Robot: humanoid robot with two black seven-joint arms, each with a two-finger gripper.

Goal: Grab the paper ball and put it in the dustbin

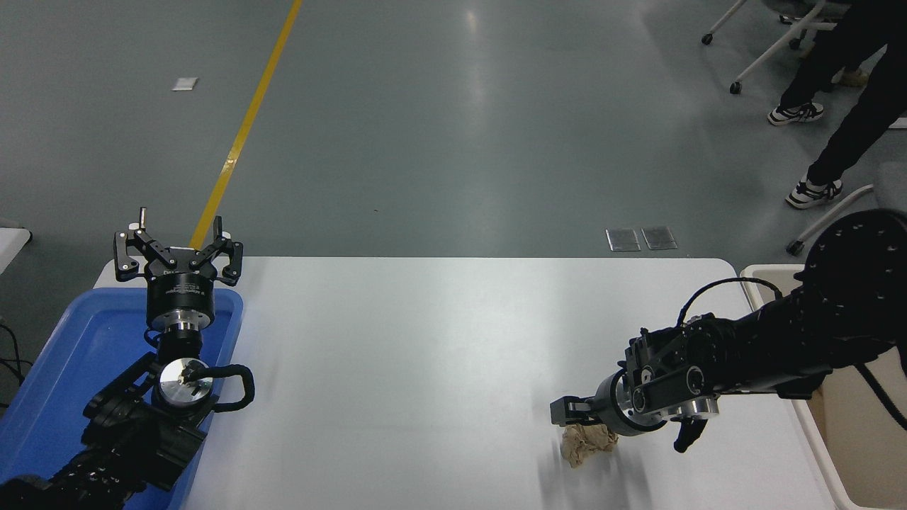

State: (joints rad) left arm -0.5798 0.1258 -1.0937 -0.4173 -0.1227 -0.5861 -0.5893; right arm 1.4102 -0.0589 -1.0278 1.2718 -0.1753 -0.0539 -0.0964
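From the head view, my right gripper (575, 418) is down low over the table (425, 354), near its right edge toward the near side, reaching in from the right with the arm stretched out almost level. It's sitting right on top of the paper ball (585, 446) — the crumpled tan wad is tucked partly under the gripper's front end, touching it, with most of the wad poking out on the near side. One black finger (567, 409) shows on the far side of the ball, the rest is hidden behind the wrist, so I honestly can't tell whether I've got it clenched or not. The ball looks like it's resting on the table surface.

The dustbin (757, 272) is off the table's right edge, cream coloured, mostly covered by my right arm.

My left gripper (178, 241) is parked at the far left corner, fingers spread wide and holding nothing — it's hovering over the far end of the blue tray (85, 333) that hangs along the left edge.

A person's legs (843, 120) are out on the floor beyond the far right corner.
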